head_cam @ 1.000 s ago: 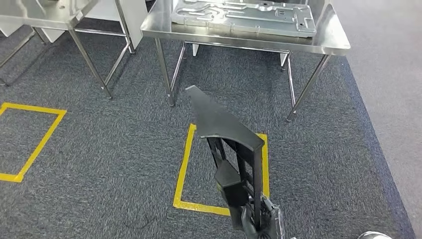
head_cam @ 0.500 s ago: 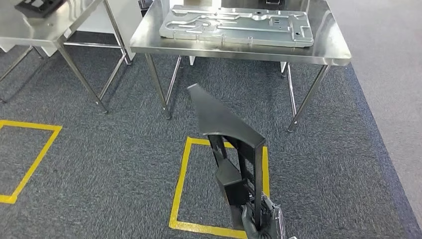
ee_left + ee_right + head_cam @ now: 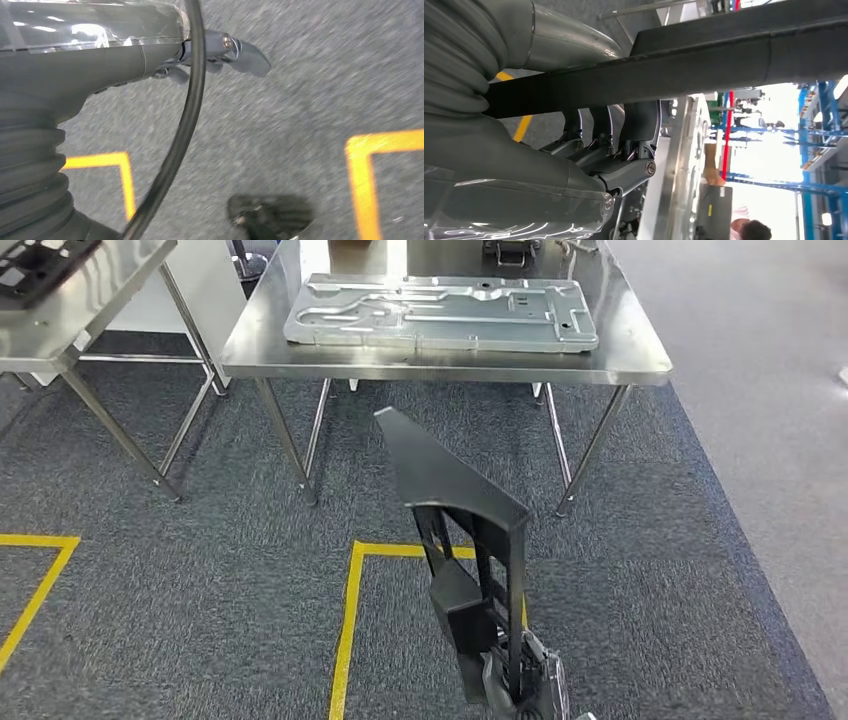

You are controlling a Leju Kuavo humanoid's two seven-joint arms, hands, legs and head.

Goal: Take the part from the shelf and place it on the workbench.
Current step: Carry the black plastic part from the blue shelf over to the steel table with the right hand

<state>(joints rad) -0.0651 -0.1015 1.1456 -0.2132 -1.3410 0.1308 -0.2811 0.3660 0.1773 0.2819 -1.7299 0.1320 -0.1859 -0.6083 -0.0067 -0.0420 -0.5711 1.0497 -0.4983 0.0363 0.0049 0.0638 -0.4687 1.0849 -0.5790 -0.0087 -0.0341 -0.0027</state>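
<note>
Head view | part (image 3: 450, 505) long axis toward workbench (image 3: 640, 365) | right hand (image 3: 520, 685) grips it

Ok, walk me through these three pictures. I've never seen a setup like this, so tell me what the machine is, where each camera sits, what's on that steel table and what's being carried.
This is a walking humanoid robot with two arms and many-fingered hands. The wide picture is its own head view, looking forward and down. Ahead stands a steel workbench with a flat stamped metal plate lying on it. The black part sticking up in front is what the robot carries: its right hand grips the lower end. The right wrist view sits just behind that hand, so you see its fingers wrapped around the black bar. The left wrist view shows the left hand hanging over grey carpet with yellow floor tape, holding nothing.
</note>
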